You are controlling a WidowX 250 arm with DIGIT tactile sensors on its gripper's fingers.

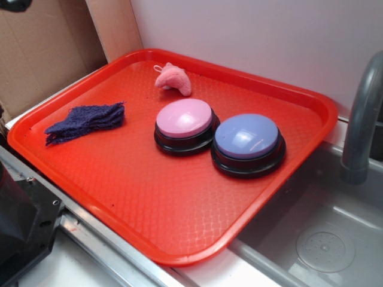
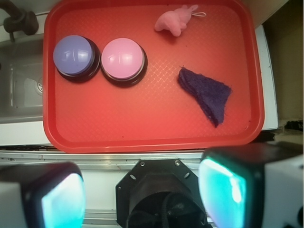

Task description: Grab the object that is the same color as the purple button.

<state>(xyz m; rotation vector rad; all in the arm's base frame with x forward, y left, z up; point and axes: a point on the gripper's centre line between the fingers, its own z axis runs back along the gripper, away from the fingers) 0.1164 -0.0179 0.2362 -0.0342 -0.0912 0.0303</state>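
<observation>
On the red tray [image 1: 287, 179], near its left edge in the exterior view, lies the dark purple knitted cloth [image 1: 87, 121], flat, fuzzy and ragged-edged, well apart from the purple button [image 1: 247, 136]. The gripper [image 2: 142, 190] hangs open outside the tray, holding nothing.

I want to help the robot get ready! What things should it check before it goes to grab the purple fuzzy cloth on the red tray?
1. Target picked: the dark purple fuzzy knitted cloth matches the lavender-blue domed button better than anything else here. Ok.
2. Not mixed up with the pink plush toy or the pink domed button. Ok.
3. Space around the cloth: it lies alone on the red plastic tray, apart from the toy and buttons. Ok.
4. Jaws open: the gripper shows its two pads spread wide. Ok.
5. Jaws above the cloth: they hang outside the tray's near edge. Not ok.
6. Cloth thick enough to pinch: it lies flat. Cannot tell.
</observation>
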